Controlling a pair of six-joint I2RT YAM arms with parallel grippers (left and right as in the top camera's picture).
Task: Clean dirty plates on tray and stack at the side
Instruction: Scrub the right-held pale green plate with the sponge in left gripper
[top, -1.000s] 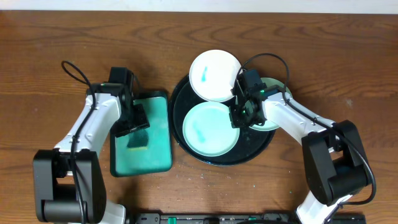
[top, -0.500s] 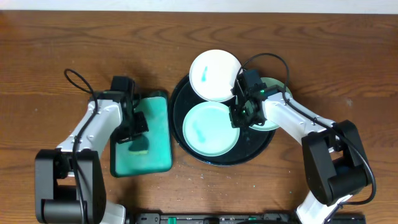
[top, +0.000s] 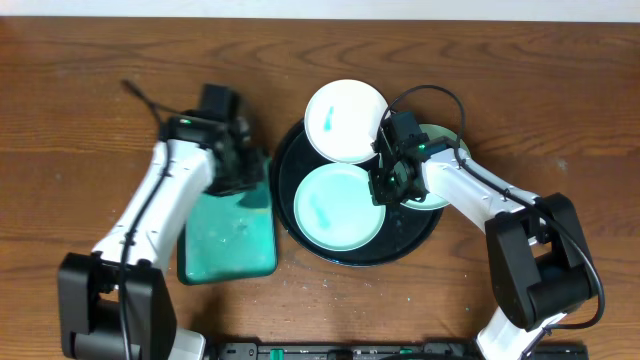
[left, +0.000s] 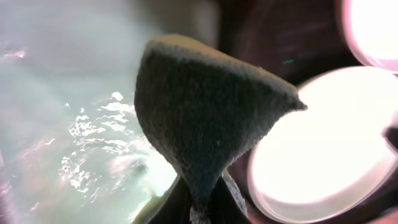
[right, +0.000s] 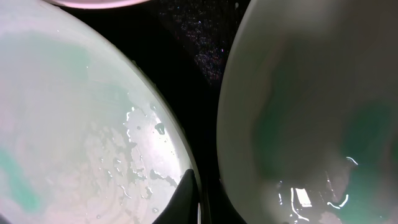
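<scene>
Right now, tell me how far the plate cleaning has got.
Done: nothing visible; no plate is stacked at the side. The white plate and front mint plate show teal smears; with the right mint plate they rest on the tray. In hand: the left gripper pinches the sponge; the right gripper sits at the front mint plate's rim. Left: wiping and stacking all three.

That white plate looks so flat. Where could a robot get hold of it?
Probably at its rim, one finger above and one below. The white plate is shallow and handleless, so only the rim offers grip. Come from the far side: that edge seems to overhang the black tray, leaving room underneath, while the near edge is crowded by the front mint plate and the right gripper.
</scene>
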